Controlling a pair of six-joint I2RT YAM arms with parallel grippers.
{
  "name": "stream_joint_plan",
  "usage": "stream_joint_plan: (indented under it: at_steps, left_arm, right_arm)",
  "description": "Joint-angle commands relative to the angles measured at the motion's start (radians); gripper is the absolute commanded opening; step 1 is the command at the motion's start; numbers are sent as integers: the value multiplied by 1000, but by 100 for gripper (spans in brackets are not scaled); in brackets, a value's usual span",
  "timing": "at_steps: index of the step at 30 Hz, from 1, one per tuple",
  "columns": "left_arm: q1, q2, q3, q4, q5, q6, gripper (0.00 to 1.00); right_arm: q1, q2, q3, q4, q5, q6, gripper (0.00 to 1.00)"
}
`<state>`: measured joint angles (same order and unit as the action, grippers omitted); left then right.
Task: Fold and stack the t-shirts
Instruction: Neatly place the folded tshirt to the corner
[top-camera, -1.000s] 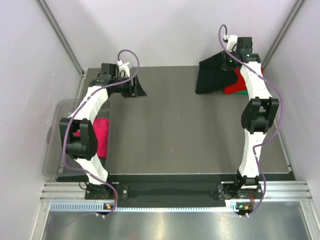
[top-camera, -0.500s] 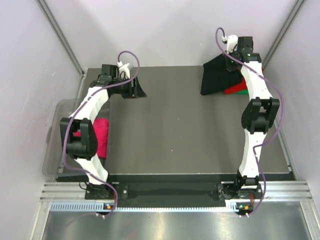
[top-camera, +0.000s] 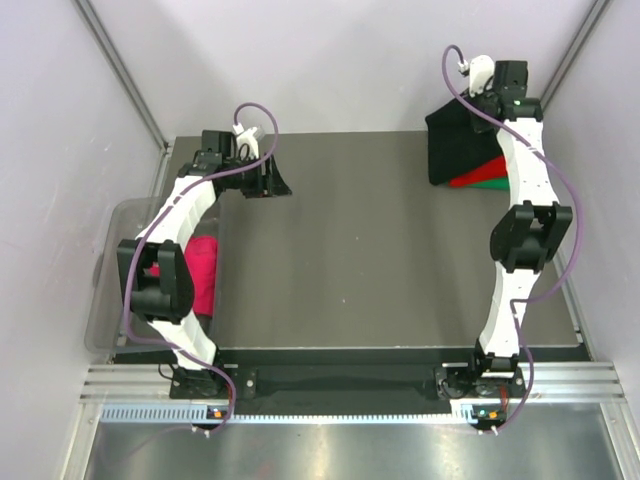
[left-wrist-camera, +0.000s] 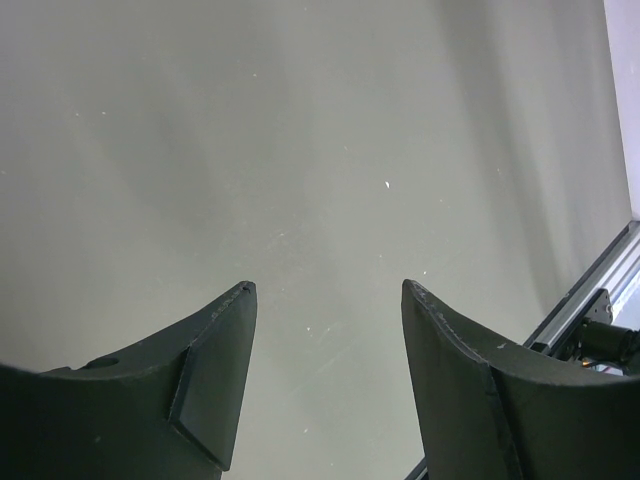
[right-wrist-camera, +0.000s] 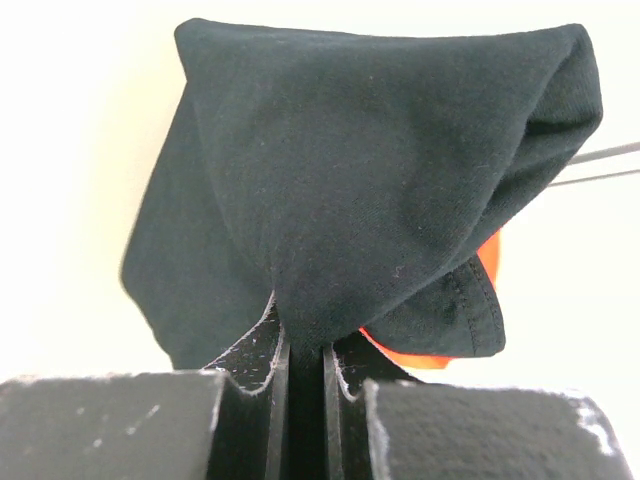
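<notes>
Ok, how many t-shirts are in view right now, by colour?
black t-shirt: 1, pinched in the right gripper
red t-shirt: 1
green t-shirt: 1
magenta t-shirt: 1
Total: 4

Grey table bears red shirt and green shirt, far-right corner.

black t-shirt draped (partly lifted) over red one and green one, far right; magenta one, left side
</notes>
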<state>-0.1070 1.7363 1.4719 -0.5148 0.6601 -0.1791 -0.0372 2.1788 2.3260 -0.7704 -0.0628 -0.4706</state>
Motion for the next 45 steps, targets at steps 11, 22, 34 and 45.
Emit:
stream_joint_plan:
  at_steps: [11, 22, 34, 45]
  left_arm:
    - [1, -57, -12, 62, 9, 10, 65]
    - [1, -54, -33, 73, 3, 15, 65]
    - [3, -54, -44, 73, -7, 20, 65]
    - [1, -76, -61, 79, -25, 18, 66]
  right_arm:
    - [-62, -71, 95, 71, 47, -37, 0]
    - [-96, 45, 93, 213, 132, -36, 0]
    - [-95, 142, 95, 382, 256, -53, 0]
    - [-110, 118, -52, 610, 576, -45, 60]
